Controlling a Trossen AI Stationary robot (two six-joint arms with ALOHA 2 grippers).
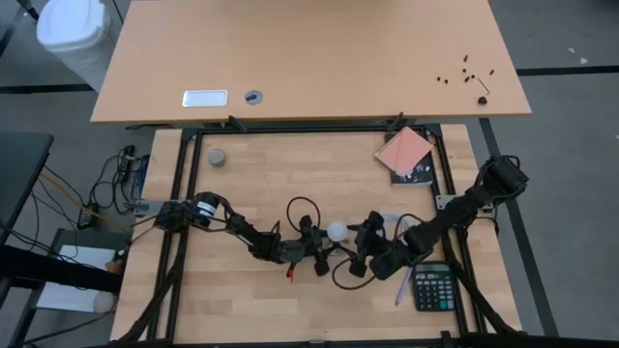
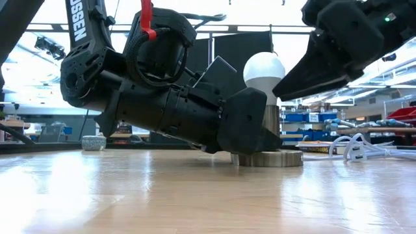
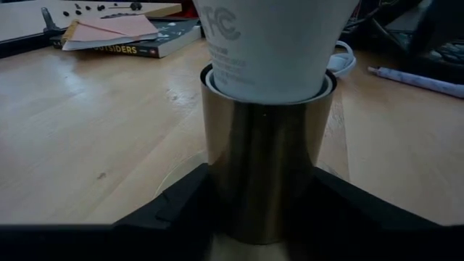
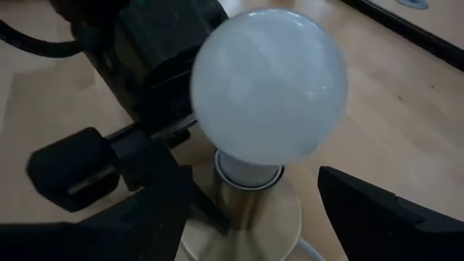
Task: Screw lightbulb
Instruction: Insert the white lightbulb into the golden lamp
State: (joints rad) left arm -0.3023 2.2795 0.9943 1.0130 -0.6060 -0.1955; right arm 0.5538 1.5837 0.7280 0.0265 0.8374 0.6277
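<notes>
The left gripper [image 3: 264,217] clamps the brass socket [image 3: 267,167] on the table [image 3: 87,159], where the lightbulb [image 4: 268,87] stands upright, and the right gripper [image 4: 254,210] hovers spread around the bulb's head without touching it

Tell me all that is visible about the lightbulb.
The lightbulb is white, with a round glossy head and a narrower neck bearing grey print. It stands upright, its base inside a brass-coloured socket near the table's middle. The left claw holds the socket, not the bulb. The right claw hangs open around the head, apparently without touching it.
</notes>
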